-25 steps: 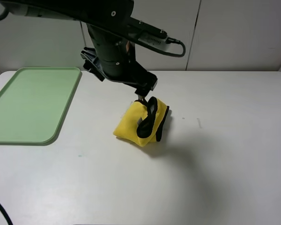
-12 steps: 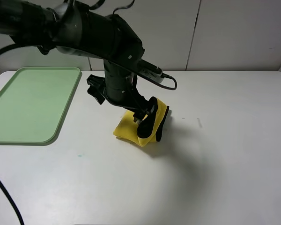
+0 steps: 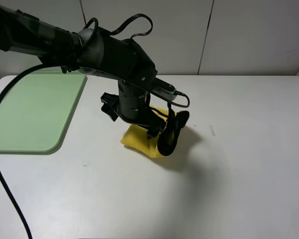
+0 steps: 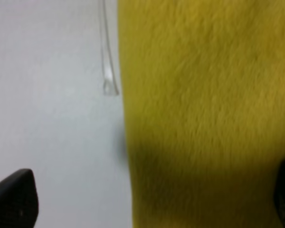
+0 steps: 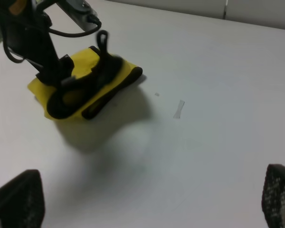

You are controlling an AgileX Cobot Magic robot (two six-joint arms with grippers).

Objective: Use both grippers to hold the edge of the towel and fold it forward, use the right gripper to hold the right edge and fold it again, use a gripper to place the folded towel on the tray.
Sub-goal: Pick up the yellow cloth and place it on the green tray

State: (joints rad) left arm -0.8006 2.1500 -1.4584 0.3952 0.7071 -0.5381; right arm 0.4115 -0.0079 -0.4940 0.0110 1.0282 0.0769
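Your left arm (image 3: 124, 64) reaches across the desk (image 3: 249, 159) and comes down on the towel (image 3: 137, 140). The towel lies near the middle of the desk as a folded yellow bundle. It is well apart from the tray (image 3: 35, 112), which stands at the left side of the desk, and no part of the towel is on the tray.

In the left wrist view, the left gripper (image 4: 149, 202) is very close above the yellow cloth. Its jaws are spread wide: one fingertip (image 4: 14, 199) is over the bare desk just beside the towel, and the other is over the cloth itself. They are not clenched on anything you can see.

The right gripper (image 5: 147, 202) is over bare desk, well apart from the towel. Its jaws are also released, with nothing between them. A small pale mark (image 5: 179, 108) lies on the desk near the towel.
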